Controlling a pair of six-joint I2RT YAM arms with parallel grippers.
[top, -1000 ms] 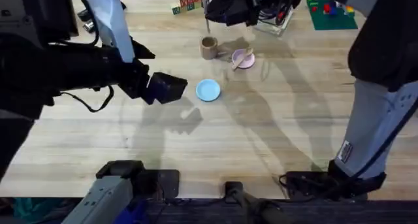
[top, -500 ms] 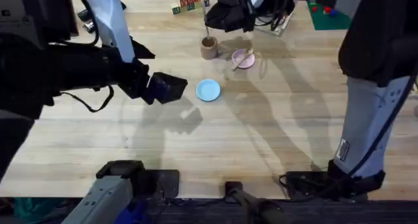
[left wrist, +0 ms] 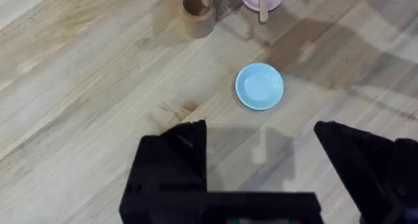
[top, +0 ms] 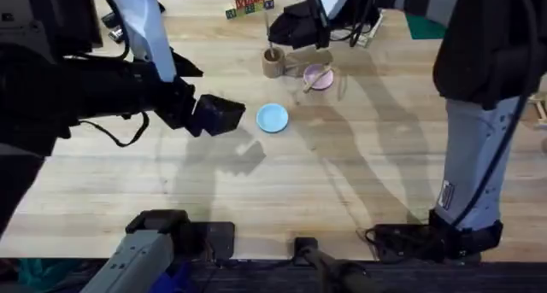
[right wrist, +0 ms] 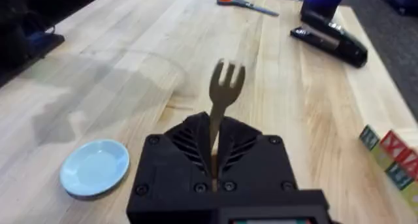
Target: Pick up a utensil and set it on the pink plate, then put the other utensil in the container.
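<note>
Table (top: pixel 359 182) is pale wood, with the left gripper (left wrist: pixel 261 149) hanging spread wide and holding nothing, just short of the blue plate (top: pixel 273 117). Right gripper (top: pixel 275 38) is up at the far side, right over the cup (top: pixel 273 62), pinched tight on the fork (right wrist: pixel 224 93), tines sticking up out of the fingers. Pink plate (top: pixel 320 79) sits just beside the cup, spoon (top: pixel 313 77) lying across it with one end poking over the rim.
</note>
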